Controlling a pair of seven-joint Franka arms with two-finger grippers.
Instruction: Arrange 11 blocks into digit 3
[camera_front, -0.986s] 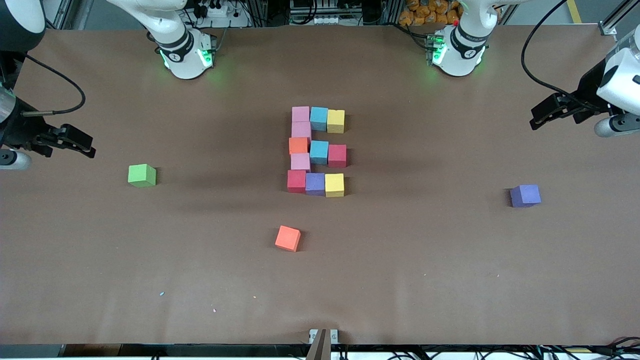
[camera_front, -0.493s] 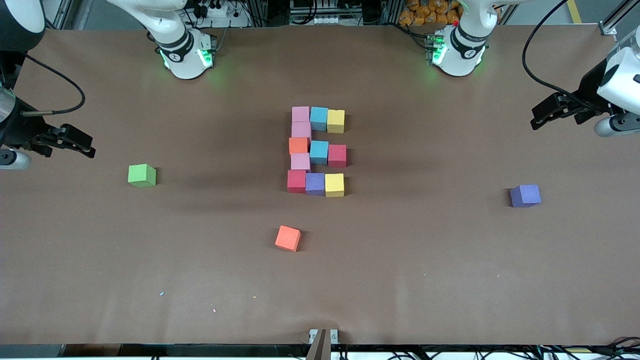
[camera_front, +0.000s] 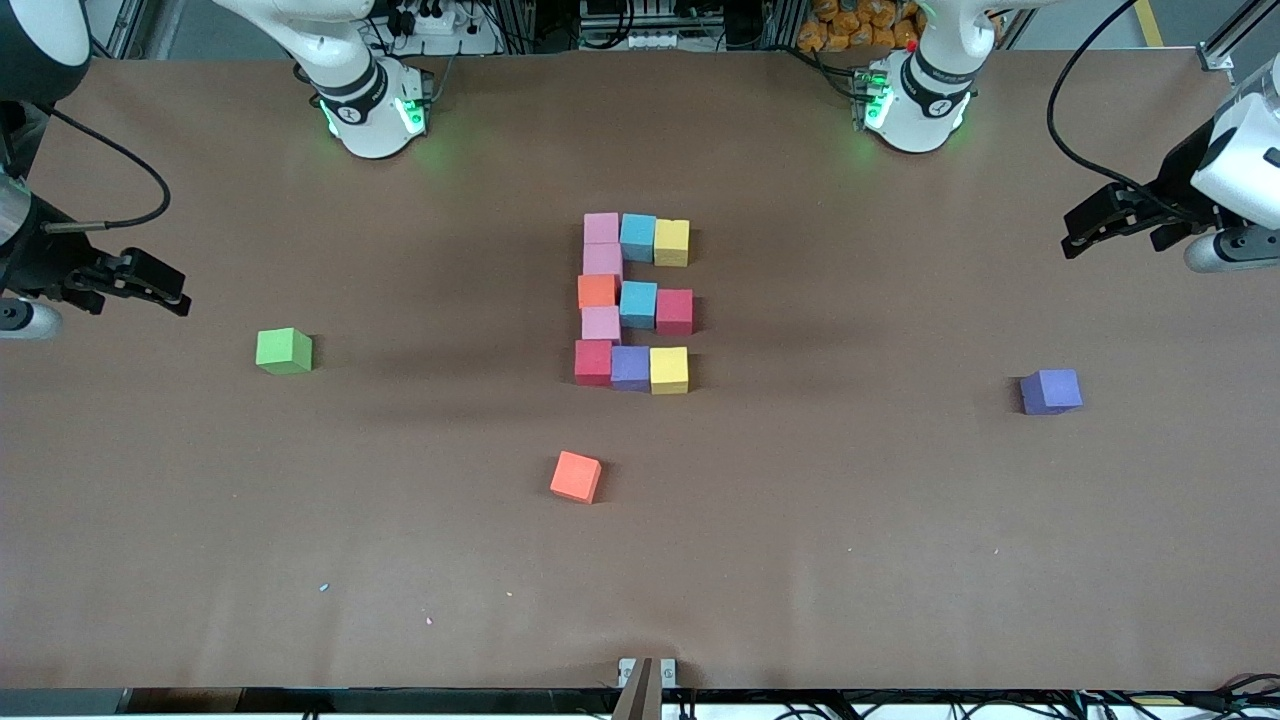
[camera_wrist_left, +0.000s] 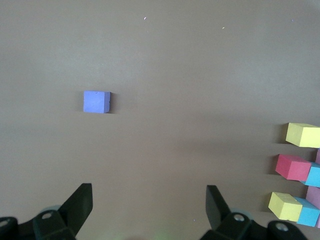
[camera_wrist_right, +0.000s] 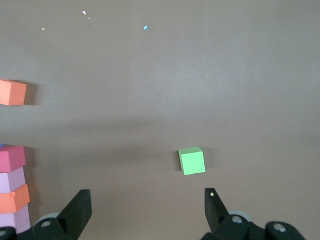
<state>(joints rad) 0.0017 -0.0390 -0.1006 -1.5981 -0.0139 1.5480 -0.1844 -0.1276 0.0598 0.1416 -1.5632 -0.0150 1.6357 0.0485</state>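
At table centre: eleven blocks (camera_front: 632, 302) stand touching, digit formed, unchanged over last second. Left gripper (camera_front: 1095, 228) and right gripper (camera_front: 150, 282) stay still; both spread, empty. Task looks finished.

Eleven small matte foam blocks (camera_front: 633, 302) sit edge to edge near the middle of the table, flat on their faces. The row farthest from the front camera holds a pink cube (camera_front: 601, 228), a light blue cube (camera_front: 638, 237) and a yellow cube (camera_front: 672, 242). A column runs toward the camera along the right arm's end of the cluster: a second pink cube (camera_front: 603, 260), an orange cube (camera_front: 597, 291), a third pink cube (camera_front: 601, 323), and a crimson cube (camera_front: 593, 362). Beside the orange one lie a second light blue cube (camera_front: 638, 304) and a second crimson cube (camera_front: 675, 311). The nearest row adds a purple cube (camera_front: 630, 368) and a second yellow cube (camera_front: 669, 369).
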